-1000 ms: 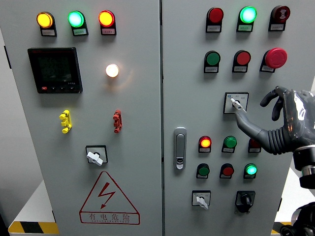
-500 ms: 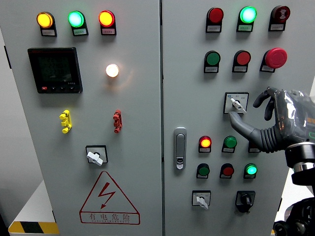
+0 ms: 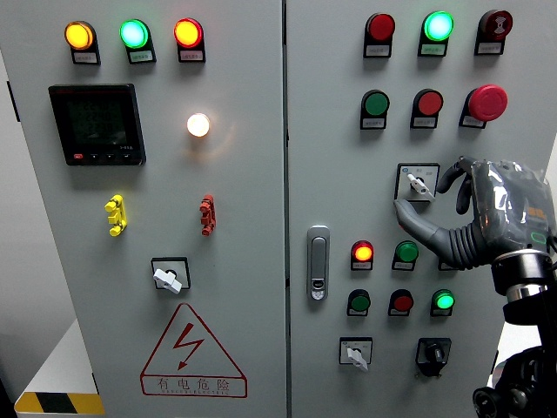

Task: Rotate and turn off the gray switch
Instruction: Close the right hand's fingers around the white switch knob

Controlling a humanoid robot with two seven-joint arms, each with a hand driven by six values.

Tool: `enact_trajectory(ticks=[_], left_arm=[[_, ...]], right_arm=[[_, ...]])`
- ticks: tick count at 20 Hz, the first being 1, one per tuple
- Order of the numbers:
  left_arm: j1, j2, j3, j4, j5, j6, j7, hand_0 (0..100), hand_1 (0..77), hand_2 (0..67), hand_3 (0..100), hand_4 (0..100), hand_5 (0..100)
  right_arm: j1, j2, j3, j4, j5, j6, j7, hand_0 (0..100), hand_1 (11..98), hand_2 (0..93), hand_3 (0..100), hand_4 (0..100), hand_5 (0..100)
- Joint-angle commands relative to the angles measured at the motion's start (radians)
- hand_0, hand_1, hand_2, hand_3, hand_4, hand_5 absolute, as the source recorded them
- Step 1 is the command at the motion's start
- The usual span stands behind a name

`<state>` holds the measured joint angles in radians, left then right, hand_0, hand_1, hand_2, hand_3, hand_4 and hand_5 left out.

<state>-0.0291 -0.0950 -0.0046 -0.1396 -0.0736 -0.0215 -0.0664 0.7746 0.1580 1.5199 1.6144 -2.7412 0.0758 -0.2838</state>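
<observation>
Since a second ago, my right hand (image 3: pixel 474 209) has slid left across the smooth gray metal panel (image 3: pixel 331 157). Its ribbed dark thumb sits at 7 o'clock of the gray switch (image 3: pixel 418 184); curled fingers (image 3: pixel 451 177) sit at 3 o'clock, bracketing the small lever knob on its square plate.

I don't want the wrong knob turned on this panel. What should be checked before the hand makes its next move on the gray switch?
1. Target: right hand is at the gray switch, not the lower selectors: ok.
2. Grasp: thumb sits just below the knob, fingers curl beside it; closed on it: cannot tell.
3. Knob position: lever points up-left; whether that means on: cannot tell.
4. Red mushroom button is apart from the fingers: ok.
5. Left hand not in view: cannot tell.
</observation>
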Motion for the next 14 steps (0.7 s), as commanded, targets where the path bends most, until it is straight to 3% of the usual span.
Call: enact_trajectory(ticks=[1, 14], left_arm=[[0.000, 0.000, 0.000, 0.000, 0.000, 0.000, 0.000, 0, 0.0, 13.2, 18, 10, 12], [0.000, 0.000, 0.000, 0.000, 0.000, 0.000, -0.001, 0, 0.0, 13.2, 18, 10, 12]], right_arm=[[0.006, 0.0000, -0.004, -0.010, 0.000, -0.001, 0.000, 0, 36.2, 63.6, 90, 100, 100], [0.009, 0.0000, -0.004, -0.030, -0.002, -0.002, -0.001, 0, 35.1, 64.2, 91, 100, 100]])
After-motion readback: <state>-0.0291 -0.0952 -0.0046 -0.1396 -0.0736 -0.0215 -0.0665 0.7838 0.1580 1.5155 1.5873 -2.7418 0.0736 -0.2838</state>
